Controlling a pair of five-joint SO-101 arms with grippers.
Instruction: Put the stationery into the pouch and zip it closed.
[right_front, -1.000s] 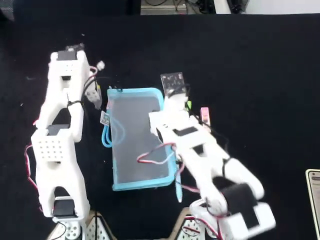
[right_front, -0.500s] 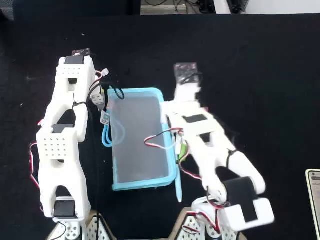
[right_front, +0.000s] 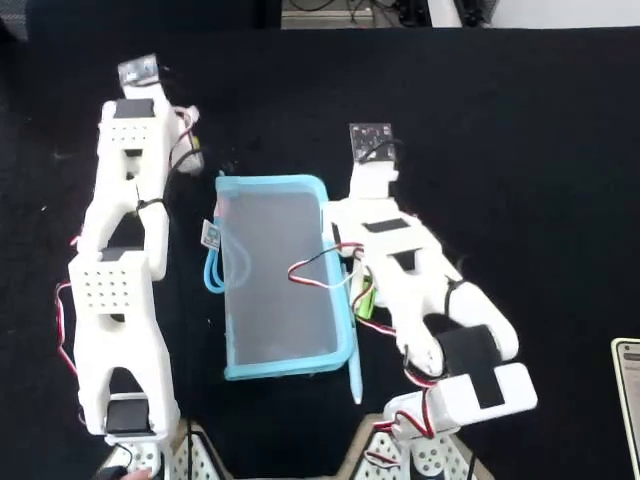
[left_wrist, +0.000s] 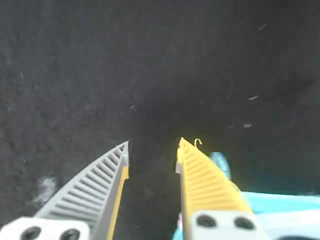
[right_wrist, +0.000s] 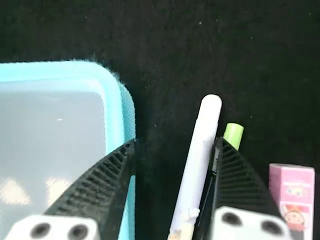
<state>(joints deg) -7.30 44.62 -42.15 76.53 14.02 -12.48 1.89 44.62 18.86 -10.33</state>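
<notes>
Fingers (right_wrist: 105, 185) of my right gripper (right_wrist: 176, 141) spread wide, empty, white pen (right_wrist: 200, 160) between them just beside the blue pouch (right_wrist: 60, 70), green highlighter (right_wrist: 233, 134) beyond the pen, my left gripper (left_wrist: 153, 143) parted, empty, past the pouch's corner.

Black table covering (right_front: 520, 150): matt, felt-like cloth, flecked with lint. Rectangular turquoise-edged pouch (right_front: 270, 182): woven fabric border, frosted translucent plastic panel with a soft sheen. White cylindrical pen (right_wrist: 200, 150) beside the pouch: smooth plastic. Left gripper (left_wrist: 153, 143): ribbed matt plastic.
</notes>
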